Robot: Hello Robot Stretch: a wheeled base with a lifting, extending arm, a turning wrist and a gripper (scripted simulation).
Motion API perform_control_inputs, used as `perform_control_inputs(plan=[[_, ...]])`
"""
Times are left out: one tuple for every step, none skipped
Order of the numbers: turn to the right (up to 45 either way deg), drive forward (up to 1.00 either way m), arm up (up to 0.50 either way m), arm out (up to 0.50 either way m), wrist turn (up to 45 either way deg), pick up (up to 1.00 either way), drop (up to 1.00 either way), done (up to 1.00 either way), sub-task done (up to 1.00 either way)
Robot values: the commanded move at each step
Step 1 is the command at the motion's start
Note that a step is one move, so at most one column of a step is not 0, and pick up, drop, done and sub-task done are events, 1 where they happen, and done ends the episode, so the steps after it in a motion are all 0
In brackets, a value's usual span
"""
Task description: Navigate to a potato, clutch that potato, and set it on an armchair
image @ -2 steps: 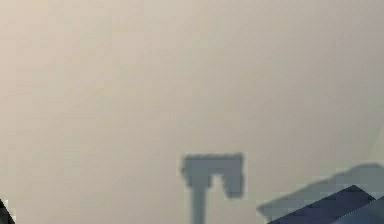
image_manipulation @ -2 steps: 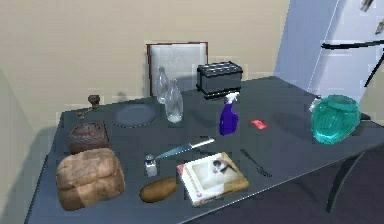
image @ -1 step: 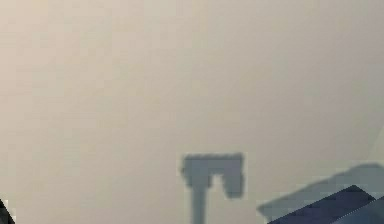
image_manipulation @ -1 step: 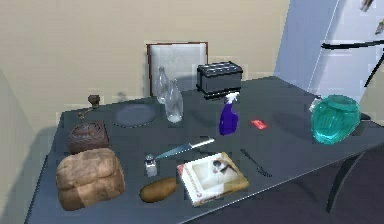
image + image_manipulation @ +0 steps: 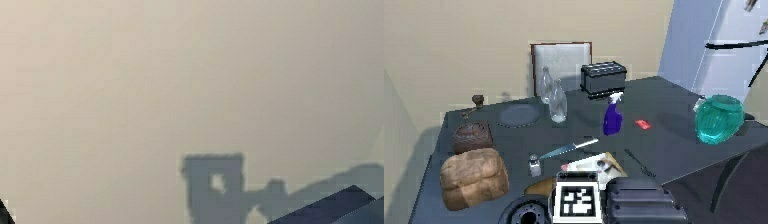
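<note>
A tan lump (image 5: 540,186), probably the potato, lies on the table (image 5: 684,135) just right of the bread loaf (image 5: 474,178), by the end effector (image 5: 532,211). I cannot tell whether the end effector holds anything. Best to centre on the lump, clear of the loaf.

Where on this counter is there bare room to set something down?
The widest bare patch lies between the toaster, the spray bottle and the teal bowl, apart from a small red thing. A smaller one lies between the bread and the glass bottles. Near the shaker and utensils it is crowded.
</note>
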Motion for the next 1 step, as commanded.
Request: perform_control_inputs(plan=[[0.0, 0.0, 0.0, 0.18, 0.0, 0.0, 0.0, 0.0, 0.0]])
